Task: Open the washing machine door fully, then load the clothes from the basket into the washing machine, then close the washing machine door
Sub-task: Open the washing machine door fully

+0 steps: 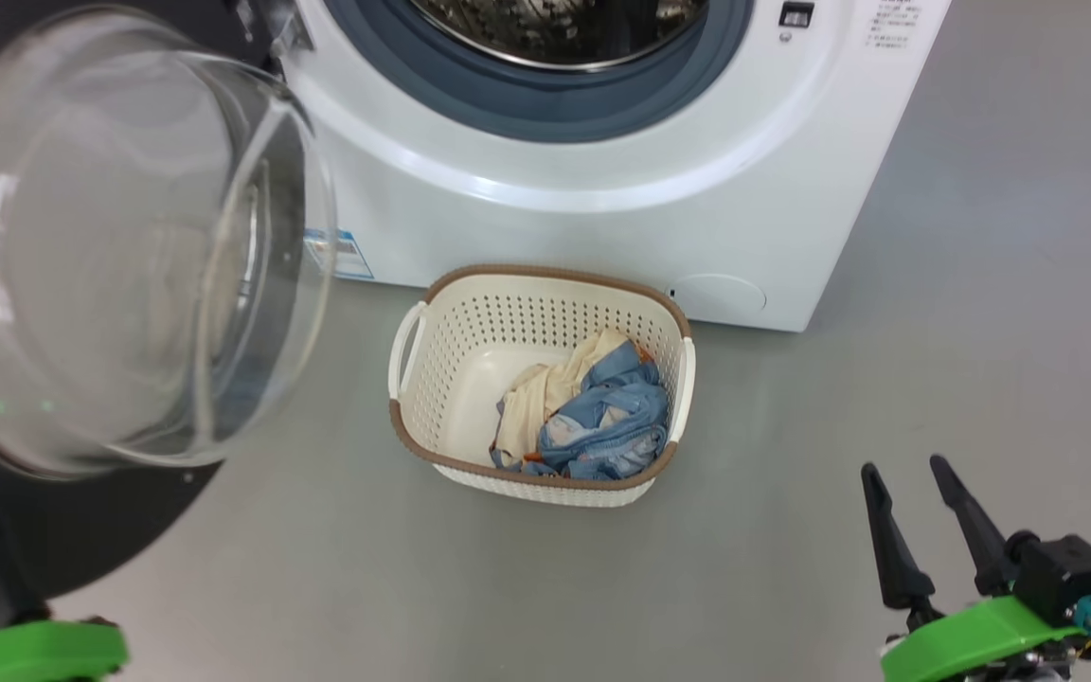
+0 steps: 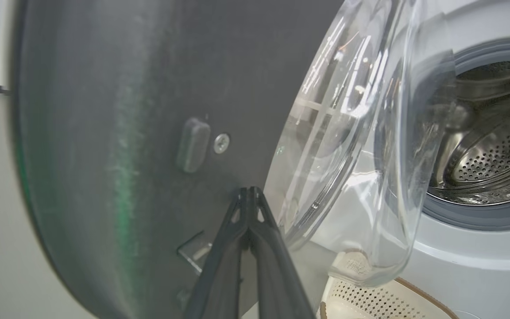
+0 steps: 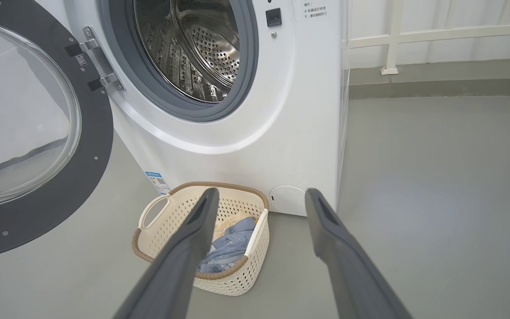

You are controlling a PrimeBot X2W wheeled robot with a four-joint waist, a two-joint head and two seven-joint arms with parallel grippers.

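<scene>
Open washing machine door (image 1: pixel 119 256) at frame left, clothes (image 1: pixel 583 412) waiting in the basket (image 1: pixel 470 341).
The clothes bunch at the basket's right end, which stands on the floor (image 1: pixel 792 398) just before the washing machine (image 1: pixel 602 227), handy for loading. The left gripper (image 2: pixel 249 191), clenched on nothing, sets its tips at the door's black inner face, probably to push it wider; the right gripper (image 1: pixel 903 466), spread and empty, hovers lower right.

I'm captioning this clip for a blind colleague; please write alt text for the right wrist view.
The open right hand points toward a cream basket holding the clothes, on the floor before a white washing machine. The washing machine door stands open at left.
</scene>
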